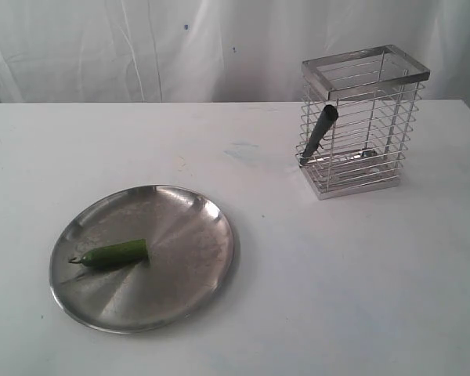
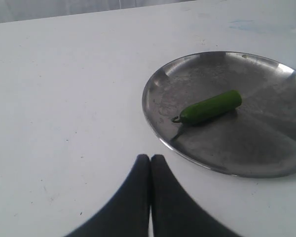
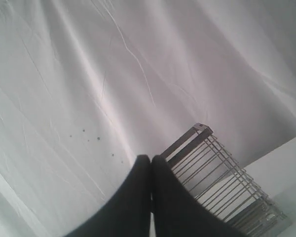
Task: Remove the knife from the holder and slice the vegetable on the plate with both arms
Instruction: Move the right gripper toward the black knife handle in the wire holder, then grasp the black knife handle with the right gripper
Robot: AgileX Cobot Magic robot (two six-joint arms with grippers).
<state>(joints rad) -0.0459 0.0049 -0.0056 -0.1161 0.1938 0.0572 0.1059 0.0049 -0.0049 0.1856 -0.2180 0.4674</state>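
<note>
A green vegetable [image 1: 114, 253] with a curled stem tip lies on the round steel plate [image 1: 196, 235] at the front left of the white table. The wire holder [image 1: 360, 121] stands at the back right with the black knife [image 1: 319, 133] leaning inside it, handle up. Neither arm shows in the exterior view. In the left wrist view my left gripper [image 2: 150, 158] is shut and empty, just short of the plate [image 2: 266, 148] and the vegetable [image 2: 210, 106]. In the right wrist view my right gripper [image 3: 151, 159] is shut and empty, with the holder [image 3: 217, 170] beyond it.
A white cloth backdrop [image 1: 141, 47] hangs behind the table. The table's back edge runs behind the holder. A faint bluish smear [image 1: 247, 153] marks the table between plate and holder.
</note>
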